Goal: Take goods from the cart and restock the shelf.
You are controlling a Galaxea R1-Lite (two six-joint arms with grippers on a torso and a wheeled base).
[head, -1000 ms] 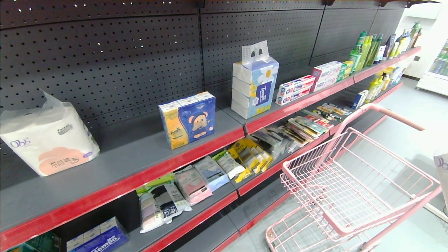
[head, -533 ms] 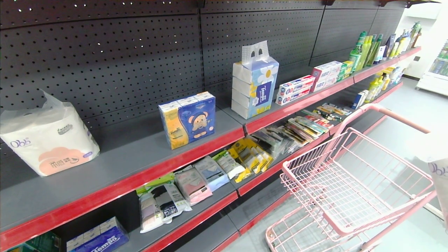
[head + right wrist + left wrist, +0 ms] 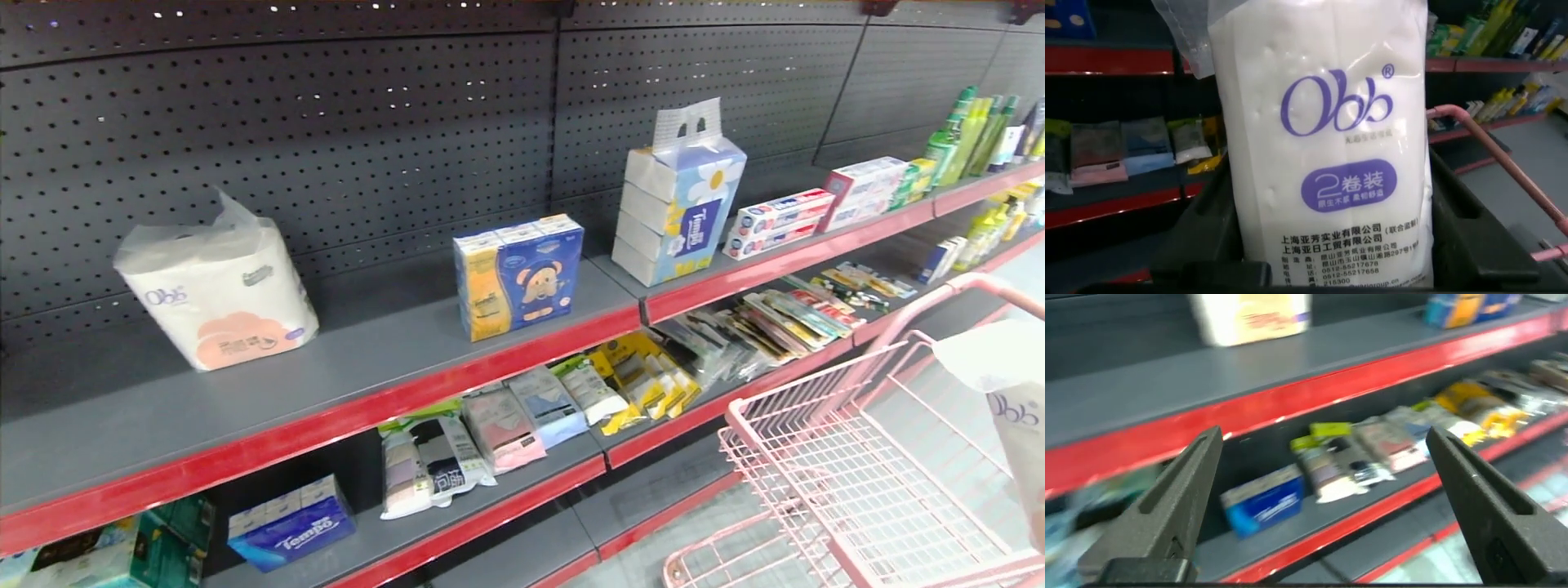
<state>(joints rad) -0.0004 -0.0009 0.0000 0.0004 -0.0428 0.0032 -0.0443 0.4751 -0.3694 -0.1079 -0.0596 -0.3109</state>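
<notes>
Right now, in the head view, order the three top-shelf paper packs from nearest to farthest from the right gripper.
1. Handled tissue pack, rightmost, closest to the right gripper and its held pack.
2. Bear tissue pack, middle.
3. White roll pack, far left.

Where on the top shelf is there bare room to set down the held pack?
The widest bare patch on the top shelf lies between the white roll pack and the blue-yellow tissue pack. It is also bare left of the white roll pack. It is crowded from the tall tissue pack rightward past the toothpaste boxes, and along the lower shelf.
</notes>
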